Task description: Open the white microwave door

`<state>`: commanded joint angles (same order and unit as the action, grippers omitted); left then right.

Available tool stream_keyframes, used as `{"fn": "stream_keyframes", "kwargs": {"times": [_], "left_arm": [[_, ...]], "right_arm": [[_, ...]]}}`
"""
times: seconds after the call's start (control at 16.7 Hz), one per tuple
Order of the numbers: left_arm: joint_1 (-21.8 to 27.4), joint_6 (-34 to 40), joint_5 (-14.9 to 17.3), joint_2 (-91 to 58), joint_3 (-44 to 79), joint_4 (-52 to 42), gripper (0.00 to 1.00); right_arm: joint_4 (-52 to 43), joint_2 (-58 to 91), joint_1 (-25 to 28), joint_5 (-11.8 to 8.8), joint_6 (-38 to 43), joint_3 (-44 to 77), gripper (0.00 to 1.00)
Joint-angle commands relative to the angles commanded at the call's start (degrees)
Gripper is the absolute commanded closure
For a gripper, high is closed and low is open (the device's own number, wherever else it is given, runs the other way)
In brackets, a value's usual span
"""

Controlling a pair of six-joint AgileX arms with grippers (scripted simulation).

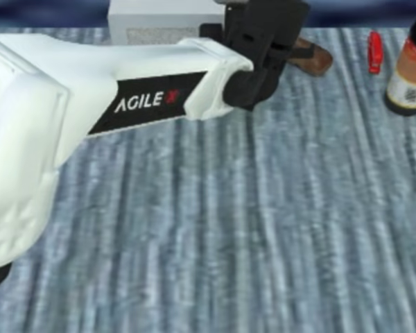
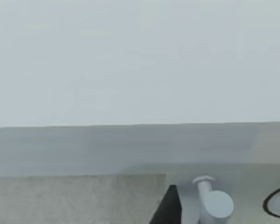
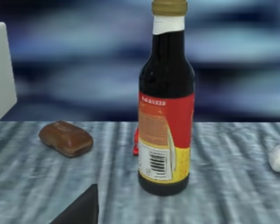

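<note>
A: So, where is the white microwave door [image 1: 168, 33]?

B: At the upper edge of the top view, left of centre. Only a strip of its grey mesh window shows under the white box, and it looks shut to me.

A: And the left claw [image 1: 263, 48]?

B: It is just beside the door, at its right end. In the left wrist view I see a white knob [image 2: 213, 199] and a dark fingertip [image 2: 170, 207], but open or closed, I cannot tell.

A: The right arm?

B: Out of the top view; its wrist camera faces a sauce bottle [image 3: 166, 107] on the counter [image 1: 263, 229]. I think the pull is not yet done.
</note>
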<state>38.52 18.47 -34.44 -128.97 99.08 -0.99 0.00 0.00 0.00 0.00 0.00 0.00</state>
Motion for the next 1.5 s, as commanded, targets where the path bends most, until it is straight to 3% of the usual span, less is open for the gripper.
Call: {"fn": "stream_keyframes", "kwargs": {"times": [0.36, 0.42, 0.48, 0.72, 1.5], "left_arm": [[0.0, 0.0, 0.0, 0.0, 0.0, 0.0, 1.0], [3.3, -0.1, -0.1, 1.5, -2.7, -0.6, 1.0], [3.3, -0.1, -0.1, 1.4, -2.6, -0.7, 1.0], [3.0, 1.5, 1.4, -1.3, 3.6, -6.8, 1.0], [-1.2, 12.6, 14.6, -19.2, 53.1, -64.7, 1.0]], "right_arm": [[0.0, 0.0, 0.0, 0.0, 0.0, 0.0, 0.0], [0.0, 0.0, 0.0, 0.0, 0.0, 0.0, 0.0], [0.0, 0.0, 0.0, 0.0, 0.0, 0.0, 0.0], [0.0, 0.0, 0.0, 0.0, 0.0, 0.0, 0.0], [0.0, 0.0, 0.0, 0.0, 0.0, 0.0, 0.0]]}}
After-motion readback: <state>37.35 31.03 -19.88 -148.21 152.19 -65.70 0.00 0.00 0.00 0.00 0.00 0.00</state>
